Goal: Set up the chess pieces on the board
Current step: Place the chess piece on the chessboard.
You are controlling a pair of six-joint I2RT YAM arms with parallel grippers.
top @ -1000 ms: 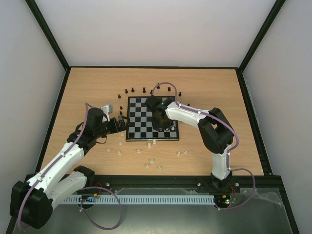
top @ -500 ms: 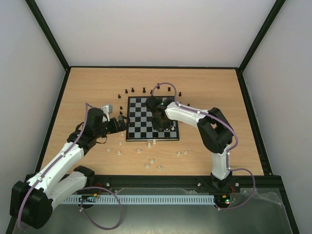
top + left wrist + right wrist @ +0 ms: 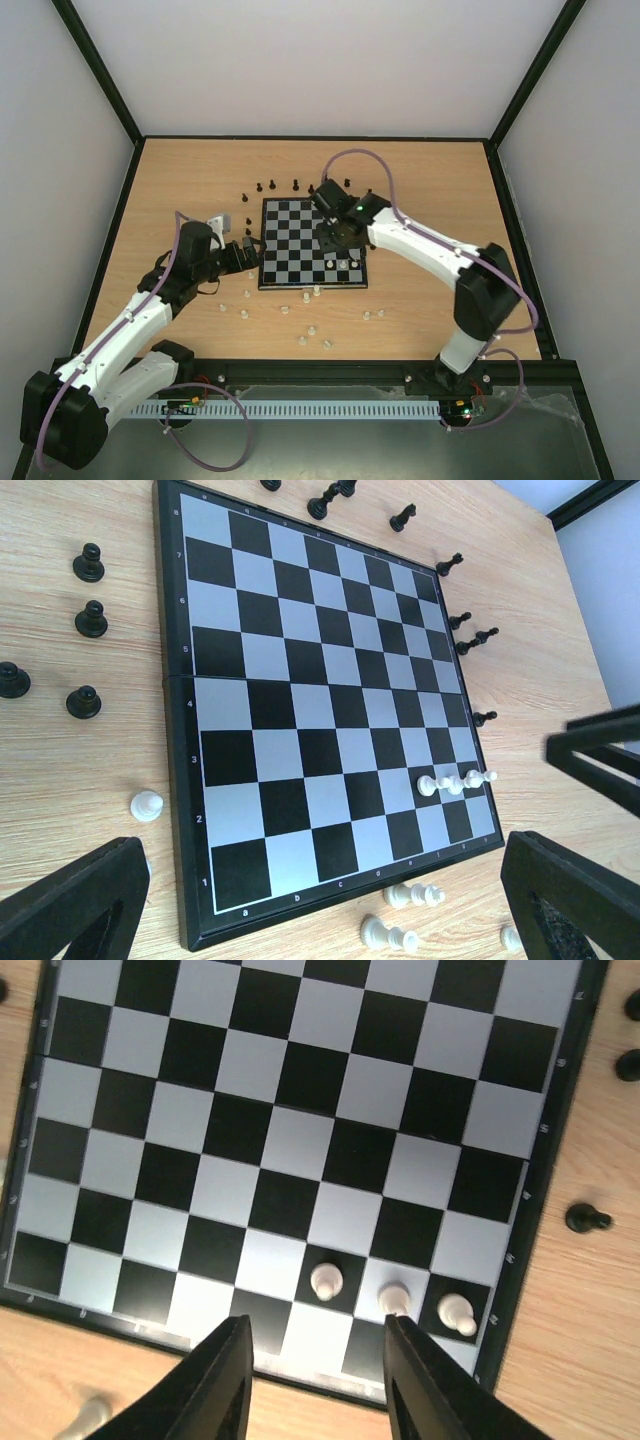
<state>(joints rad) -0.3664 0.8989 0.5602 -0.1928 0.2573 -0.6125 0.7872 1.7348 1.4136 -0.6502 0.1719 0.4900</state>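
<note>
Above a corner of the board [image 3: 290,1140], the right gripper [image 3: 315,1332], fingers parted and empty, could topple the three white pawns [image 3: 392,1300] if it swings low; the left gripper [image 3: 320,880] gapes wide.

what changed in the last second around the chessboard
The right gripper opened and lifted away from the chessboard's near right corner, leaving three white pawns standing in a row there. The left gripper, open beside the board, and the loose pieces around it stayed put.
</note>
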